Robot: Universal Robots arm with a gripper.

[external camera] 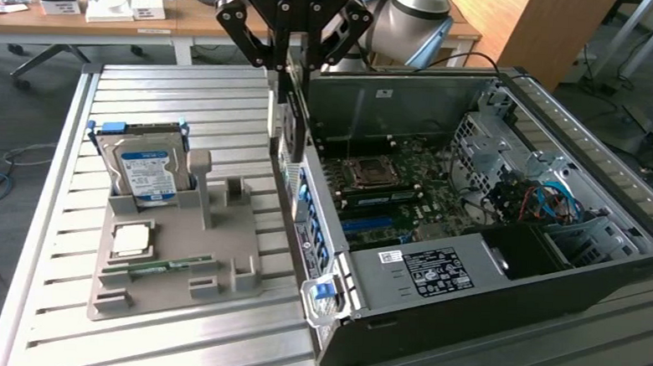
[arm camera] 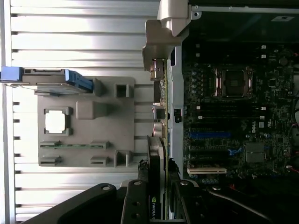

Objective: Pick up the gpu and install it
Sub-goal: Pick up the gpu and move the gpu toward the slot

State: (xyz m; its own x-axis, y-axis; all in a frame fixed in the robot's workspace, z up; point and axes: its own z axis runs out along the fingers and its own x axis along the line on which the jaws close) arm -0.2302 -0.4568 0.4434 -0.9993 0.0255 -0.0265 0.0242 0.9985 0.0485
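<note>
The gpu (external camera: 290, 118) hangs on edge, a thin dark card with its grey metal bracket (arm camera: 161, 37) at one end. My gripper (external camera: 295, 68) is shut on it, one finger on each flat face. In the wrist view the gpu (arm camera: 161, 88) runs edge-on away from my gripper (arm camera: 158, 173), along the wall of the open computer case (arm camera: 176, 93). It is lifted above that wall, between the grey holder and the motherboard (external camera: 416, 179). The card's lower edge is hard to tell from the case wall behind it.
A grey holder (external camera: 171, 267) on the slatted metal table carries a silver hard drive (external camera: 146, 169) standing upright, a square chip (external camera: 130, 238) and a narrow green memory stick (external camera: 165, 266). The black case (external camera: 500, 293) lies open. Blue cables (external camera: 544, 199) sit inside it. A cluttered desk (external camera: 111, 21) stands behind.
</note>
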